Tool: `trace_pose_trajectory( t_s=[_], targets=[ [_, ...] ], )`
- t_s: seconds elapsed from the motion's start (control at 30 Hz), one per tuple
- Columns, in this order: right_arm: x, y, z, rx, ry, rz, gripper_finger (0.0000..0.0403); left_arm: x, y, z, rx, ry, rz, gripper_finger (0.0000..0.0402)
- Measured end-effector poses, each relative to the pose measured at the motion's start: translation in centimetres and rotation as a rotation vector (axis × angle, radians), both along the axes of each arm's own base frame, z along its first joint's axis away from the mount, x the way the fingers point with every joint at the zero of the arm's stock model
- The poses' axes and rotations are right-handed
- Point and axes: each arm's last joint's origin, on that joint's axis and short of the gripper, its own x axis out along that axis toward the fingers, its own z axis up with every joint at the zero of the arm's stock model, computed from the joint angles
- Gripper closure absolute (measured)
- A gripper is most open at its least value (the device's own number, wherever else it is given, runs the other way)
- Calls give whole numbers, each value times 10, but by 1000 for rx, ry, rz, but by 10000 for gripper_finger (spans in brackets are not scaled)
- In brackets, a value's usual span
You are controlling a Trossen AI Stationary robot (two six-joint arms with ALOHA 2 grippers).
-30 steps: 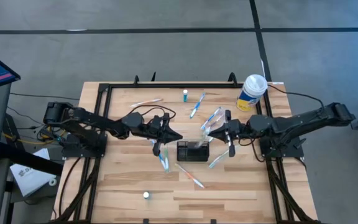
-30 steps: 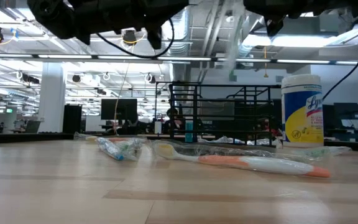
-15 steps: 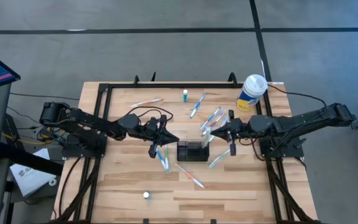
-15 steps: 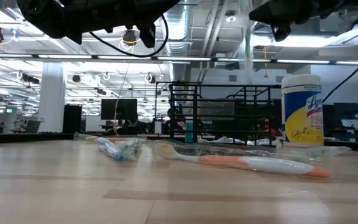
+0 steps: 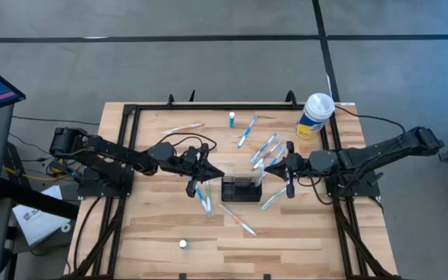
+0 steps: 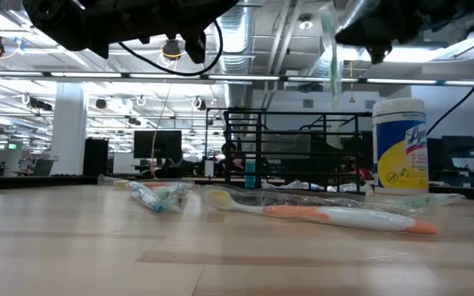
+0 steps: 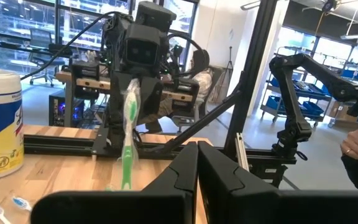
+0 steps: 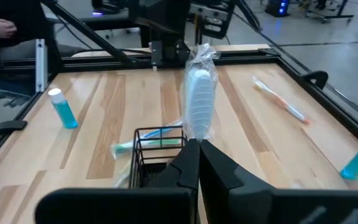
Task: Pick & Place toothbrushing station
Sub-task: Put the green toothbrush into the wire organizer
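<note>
The toothbrushing station (image 5: pixel 240 189) is a small black wire holder at the table's middle. In the right wrist view (image 8: pixel 156 155) it has blue and green brushes behind it. My right gripper (image 5: pixel 265 166) hovers just off its far right corner, shut on a plastic-wrapped green toothbrush (image 8: pixel 199 99). That brush also shows in the low view (image 6: pixel 333 49) and in the left wrist view (image 7: pixel 128 137). My left gripper (image 5: pixel 221 173) hovers left of the holder, shut (image 7: pixel 197 146) and with nothing in it. My right gripper pinches the wrapped toothbrush between its two fingertips, on the wrapper (image 8: pixel 195 134) partway along the brush. The fingers come nearly level from the table's right, tipped a little down, and lie across the brush. It stands roughly upright, one part above the fingers, one part (image 7: pixel 127 174) below, clear of the table.
Several wrapped toothbrushes lie around the holder (image 5: pixel 267 148) (image 5: pixel 203 196) (image 5: pixel 238 220). One has an orange handle (image 6: pixel 336 215). A white-and-yellow canister (image 5: pixel 315 115) stands at the far right and a small blue bottle (image 5: pixel 231 119) at the far middle. A black frame rail (image 5: pixel 208 106) borders the table.
My right gripper has tipped its fingers downward a little, staying shut on the toothbrush. In the low view the brush has swung toward the canister's side and now shows sharp and upright.
</note>
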Motion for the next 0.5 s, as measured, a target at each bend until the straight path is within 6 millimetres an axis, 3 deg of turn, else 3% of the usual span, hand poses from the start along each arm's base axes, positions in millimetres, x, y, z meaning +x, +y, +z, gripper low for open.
trace_pose_trajectory(
  t_s=[0.5],
  targets=[
    [-4,0,-26,31,-60,-23,403,0,0,0,0,1,0,399]
  ],
)
